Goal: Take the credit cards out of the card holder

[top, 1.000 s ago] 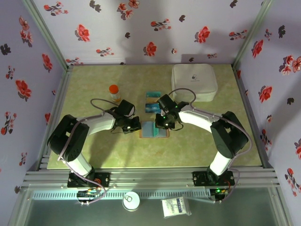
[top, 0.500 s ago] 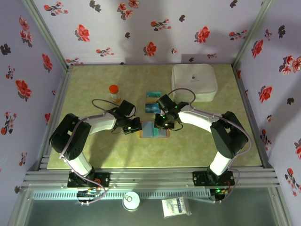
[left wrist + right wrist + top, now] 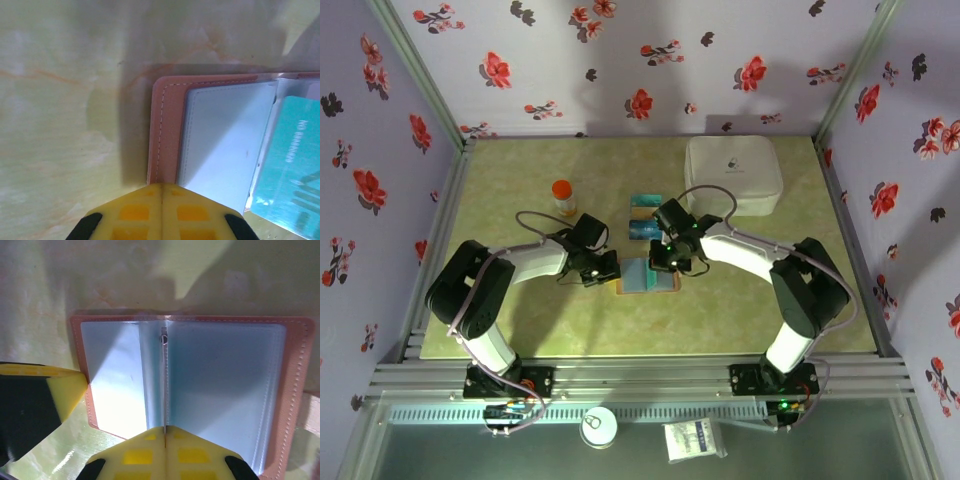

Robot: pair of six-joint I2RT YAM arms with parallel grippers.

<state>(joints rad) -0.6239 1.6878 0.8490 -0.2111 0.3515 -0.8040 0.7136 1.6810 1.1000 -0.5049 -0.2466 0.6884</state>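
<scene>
Holder (image 3: 647,277) lies open and flat on the desk (image 3: 520,320), between the tips of the two arms. Left fingers (image 3: 161,190) are pressed together with nothing in them, their tips at the holder's tan outer rim. Right fingers (image 3: 164,432) are pinched tight on a thin leaf (image 3: 164,385) standing edge-on along the holder's fold. From the left wrist, a teal card (image 3: 290,170) shows there beside a clear plastic edge. More cards (image 3: 645,229) lie on the desk just beyond the holder, apart from it.
</scene>
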